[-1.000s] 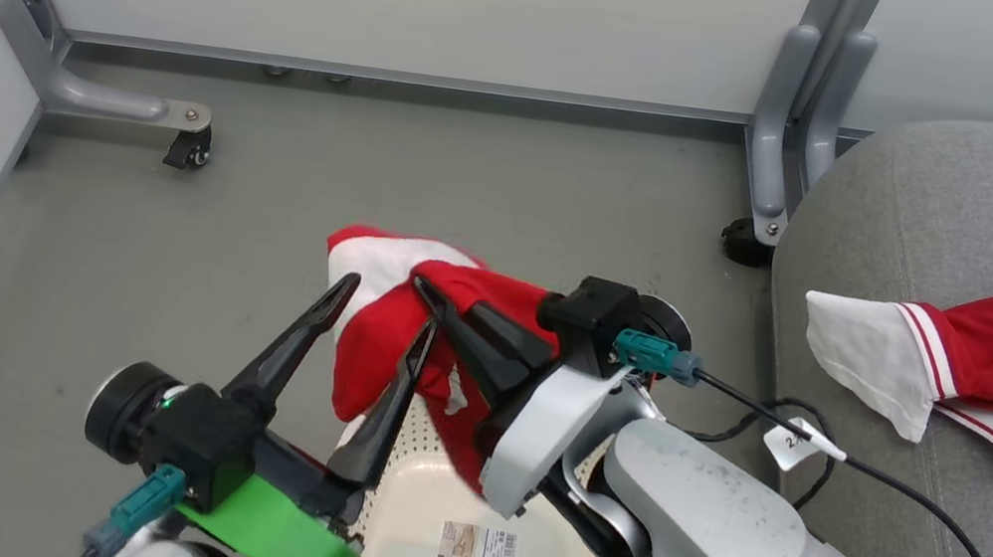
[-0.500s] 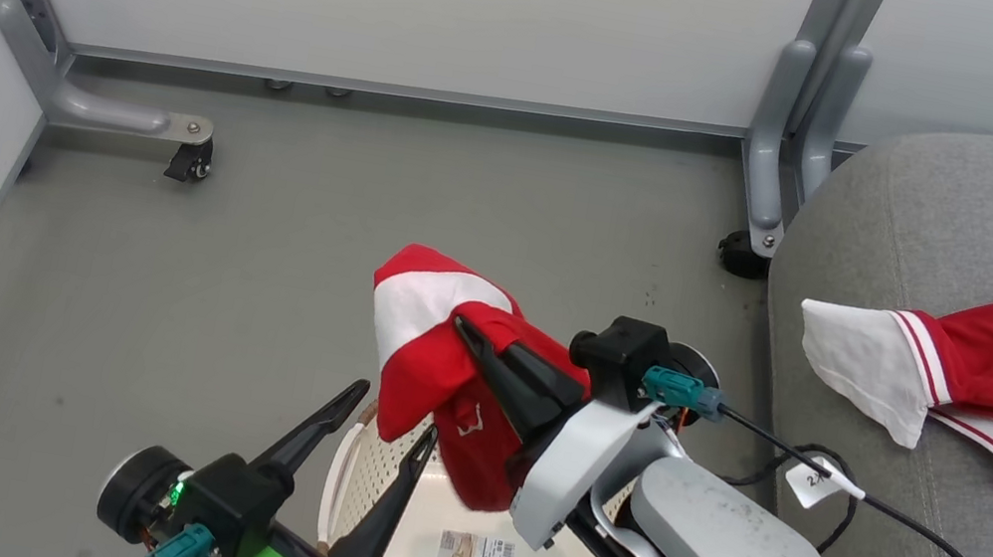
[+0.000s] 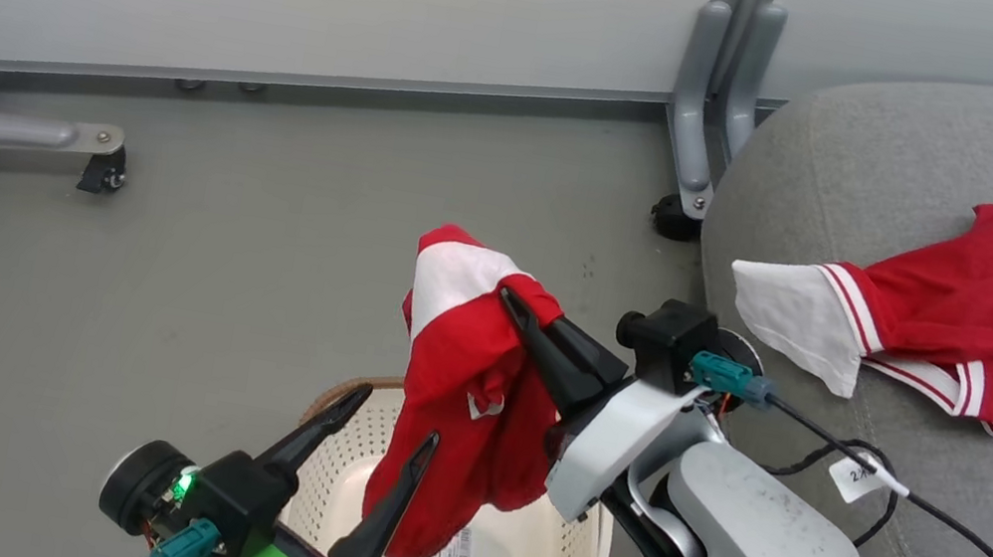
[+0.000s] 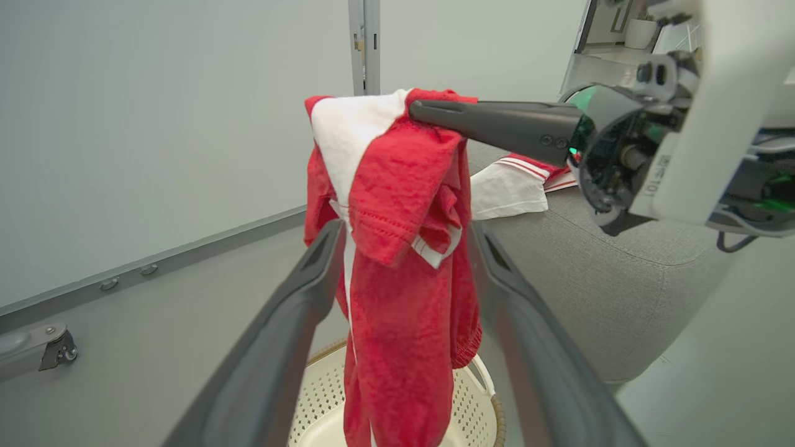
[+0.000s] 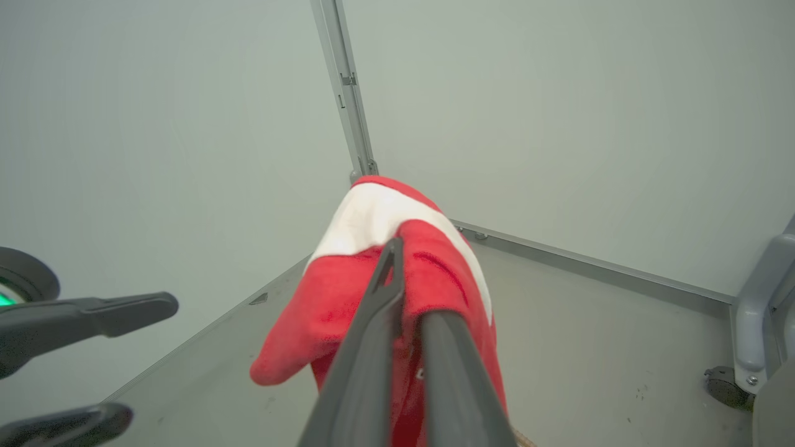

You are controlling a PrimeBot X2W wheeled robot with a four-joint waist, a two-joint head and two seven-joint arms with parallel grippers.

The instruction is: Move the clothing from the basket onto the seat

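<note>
- Right tool (image 3: 509, 297) is clamped shut on the red piece (image 3: 464, 384), pinched near its white band. The cloth hangs from the tips over the basket (image 3: 318, 501).
- Floor (image 3: 263, 229): the open stretch between basket and seat gives room for a rightward swing.
- Seat (image 3: 977, 480): target, on the robot's right. The jersey (image 3: 958, 295) already lies on it. Bare cushion by the rounded corner looks like the best drop spot.
- Post (image 3: 687, 179) with caster sits at the seat corner, so pass on the near side.
- Basket rim: can't tell if the hem is above it. Lift more before swinging, or the basket may drag.
- Left tool (image 3: 397, 415) is wide open, its fingers short of the hanging cloth. Back it off first, as it could snag.
- Cable (image 3: 969, 529) trails over the seat edge, so keep the cloth off it.
</note>
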